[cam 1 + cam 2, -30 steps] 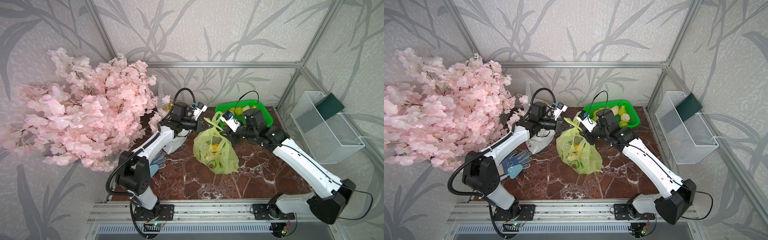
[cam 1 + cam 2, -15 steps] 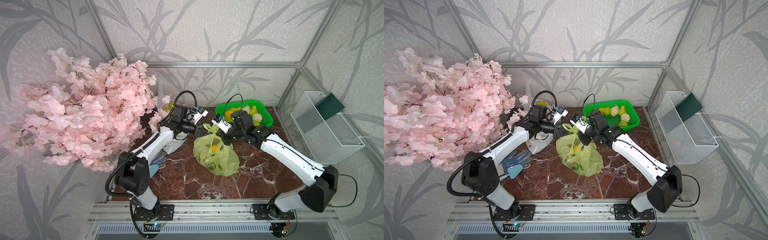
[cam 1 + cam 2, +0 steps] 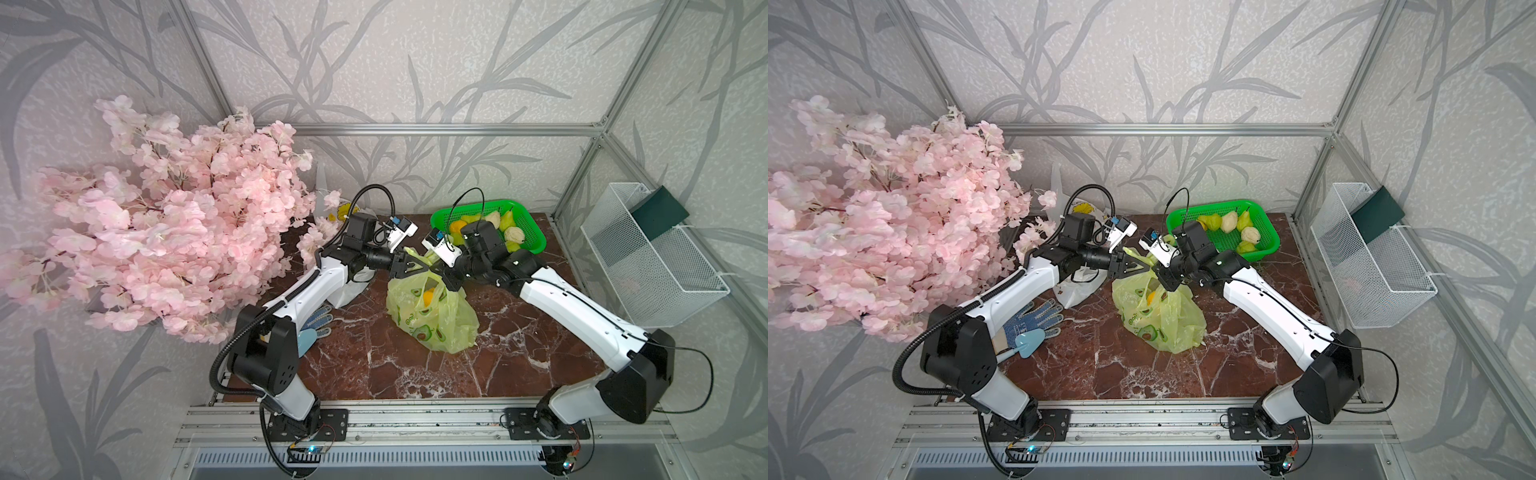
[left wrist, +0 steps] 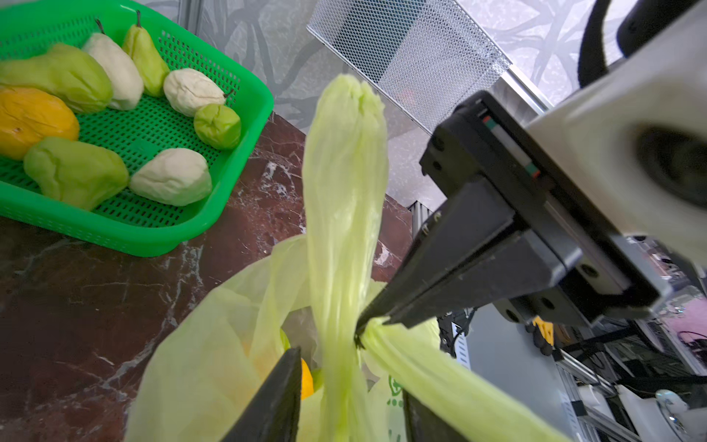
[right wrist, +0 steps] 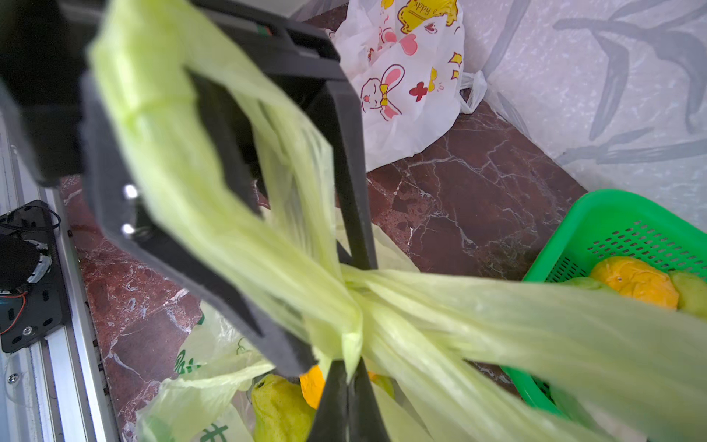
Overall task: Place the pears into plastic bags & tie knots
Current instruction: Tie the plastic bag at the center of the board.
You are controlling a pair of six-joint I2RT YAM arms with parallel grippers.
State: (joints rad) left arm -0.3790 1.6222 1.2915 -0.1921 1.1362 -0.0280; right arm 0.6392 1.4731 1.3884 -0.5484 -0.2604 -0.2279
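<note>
Bags (image 3: 1163, 320) x2, basket (image 3: 1266, 249) x1

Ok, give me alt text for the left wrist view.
The right gripper pinches one twisted handle of a yellow-green bag; the other handle stands upright inside the open left gripper. Behind, a green basket holds pears on a marble table.

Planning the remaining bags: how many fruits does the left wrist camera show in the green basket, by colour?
Green fruits: 4
Cream fruits: 3
Orange fruit: 1
Total: 8 (the basket runs partly out of frame)
</note>
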